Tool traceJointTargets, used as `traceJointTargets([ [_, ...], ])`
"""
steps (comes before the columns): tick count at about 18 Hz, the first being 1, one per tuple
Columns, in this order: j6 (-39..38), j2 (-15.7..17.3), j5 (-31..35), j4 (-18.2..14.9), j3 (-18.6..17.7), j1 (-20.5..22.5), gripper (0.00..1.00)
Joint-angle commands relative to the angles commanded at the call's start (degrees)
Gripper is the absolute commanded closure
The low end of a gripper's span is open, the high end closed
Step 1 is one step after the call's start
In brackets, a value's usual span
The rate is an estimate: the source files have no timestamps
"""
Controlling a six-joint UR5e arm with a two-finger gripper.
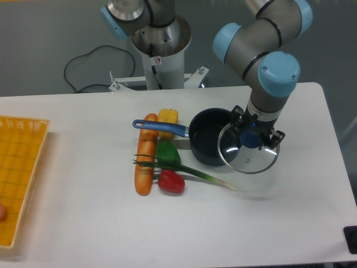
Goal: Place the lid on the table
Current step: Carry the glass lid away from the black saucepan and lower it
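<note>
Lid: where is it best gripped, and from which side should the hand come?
By the blue knob at the centre of the lid, coming from above. The glass disc is thin and wide, with only a slim metal rim, so the raised knob looks like the one part two fingers can close around. The hand already sits over it, beside the pot.

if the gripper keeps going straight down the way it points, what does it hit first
Likely the saucepan's rim. The gripper points down, holding the lid by its knob beside the saucepan; the lid would meet the pan's right rim first, though depth is unclear.
</note>
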Motion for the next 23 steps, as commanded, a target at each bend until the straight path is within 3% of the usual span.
traceJointTargets([
  [16,0.2,-3.4,-1.4,0.6,3.2,0.4,0.37],
  [23,4.6,-7.7,-1.5,2.5,6.0,4.0,0.37],
])
